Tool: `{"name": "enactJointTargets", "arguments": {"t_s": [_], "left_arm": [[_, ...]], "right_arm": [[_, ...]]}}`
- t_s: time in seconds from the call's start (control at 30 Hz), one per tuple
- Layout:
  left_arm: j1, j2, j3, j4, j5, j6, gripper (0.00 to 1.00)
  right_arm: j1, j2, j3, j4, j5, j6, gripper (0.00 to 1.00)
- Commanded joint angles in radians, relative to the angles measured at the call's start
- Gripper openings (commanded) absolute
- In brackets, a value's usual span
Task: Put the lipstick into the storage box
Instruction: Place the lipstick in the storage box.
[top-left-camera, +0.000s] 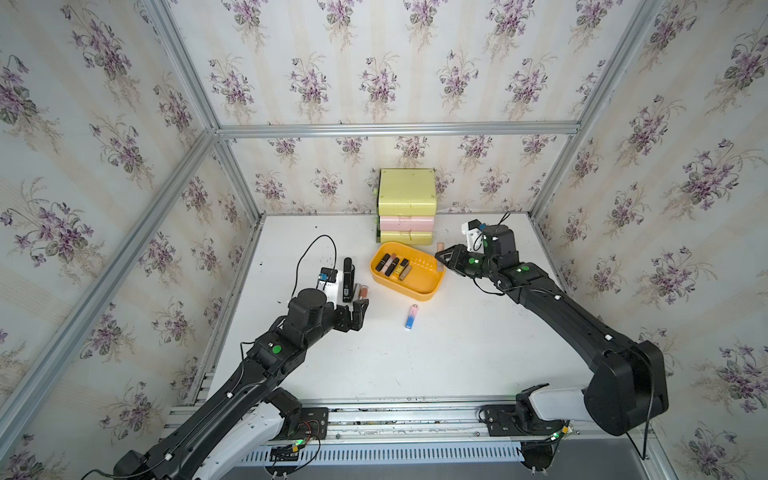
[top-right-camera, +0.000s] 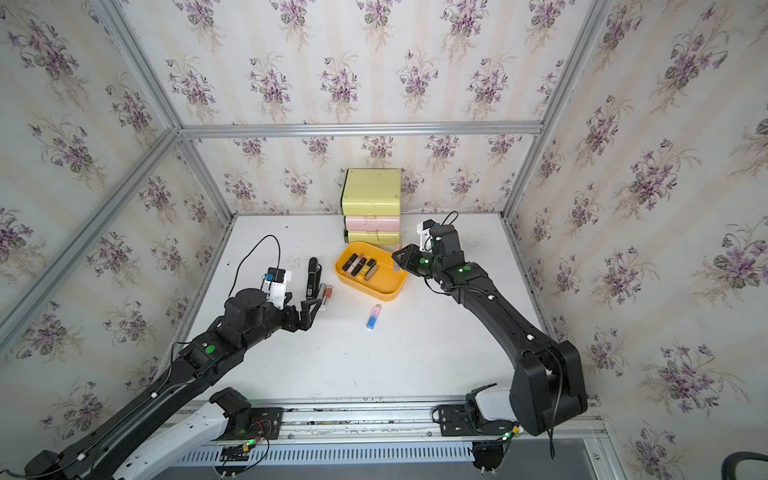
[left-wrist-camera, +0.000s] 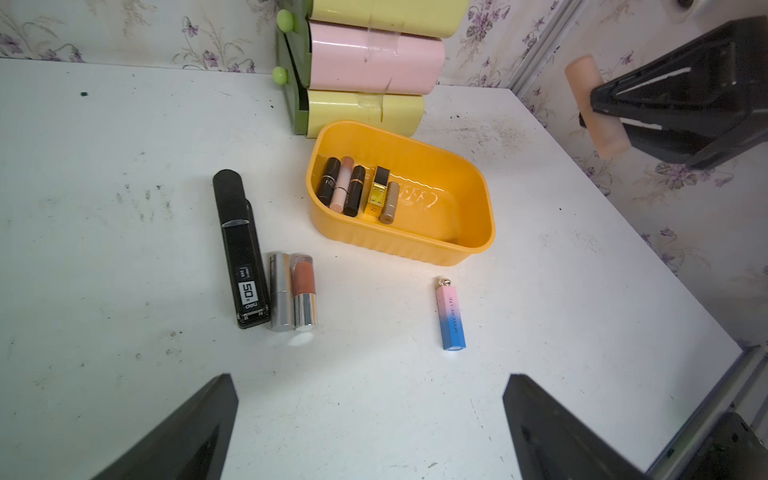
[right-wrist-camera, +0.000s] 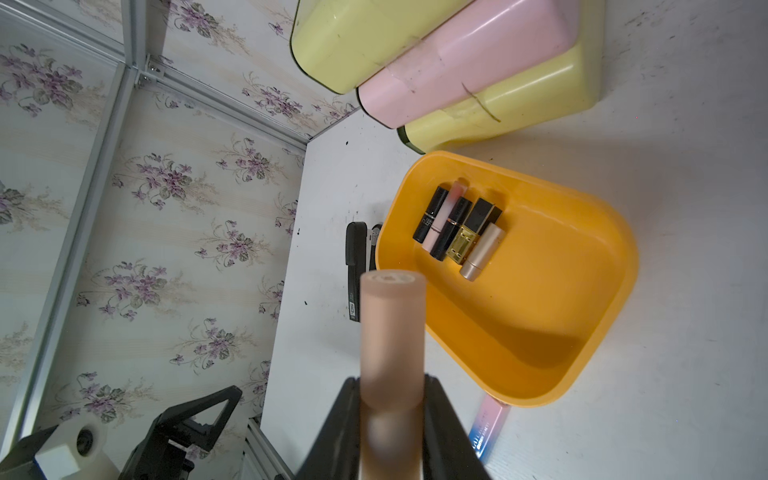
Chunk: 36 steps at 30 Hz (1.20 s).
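While the right hand (top-left-camera: 441, 255) is clenched on a peach lipstick (right-wrist-camera: 392, 332), it holds the tube off the tabletop (top-left-camera: 415, 365), close by the rim at the right end of the storage box (top-left-camera: 415, 293); whether the tube hangs over the inside of the box I cannot tell. Inside the orange-yellow box, a row of five lipsticks (left-wrist-camera: 358, 190) lies side by side toward its left end. The left hand (left-wrist-camera: 370, 384) is released, fingers spread wide and gripping nothing, above the tabletop near a black stapler (top-left-camera: 347, 279). A silver tube (left-wrist-camera: 280, 291) lies against the stapler, and a brown lipstick (left-wrist-camera: 304, 286) lies against the tube. A pink-and-blue lipstick (top-left-camera: 411, 316) lies alone on the tabletop in front of the box, apart from it. A yellow-and-pink drawer unit (top-left-camera: 406, 195) stands just behind the box.
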Motion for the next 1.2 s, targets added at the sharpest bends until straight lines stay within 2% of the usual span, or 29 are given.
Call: {"name": "enactJointTargets", "arguments": {"t_s": [0.0, 0.27, 0.67, 1.17], "left_arm": [[0.001, -0.023, -0.019, 0.017, -0.06, -0.012, 1.0], [0.0, -0.065, -0.053, 0.011, -0.067, 0.019, 1.0], [0.0, -0.139, -0.09, -0.02, -0.096, 0.058, 1.0], [0.0, -0.247, -0.137, -0.051, -0.121, 0.087, 1.0]], "right_arm": [[0.0, 0.057, 0.005, 0.119, -0.027, 0.087, 0.26], [0.01, 0.222, 0.014, 0.22, 0.019, 0.155, 0.26], [0.05, 0.473, 0.114, 0.242, 0.043, 0.171, 0.26], [0.06, 0.628, 0.188, 0.241, 0.043, 0.184, 0.3]]}}
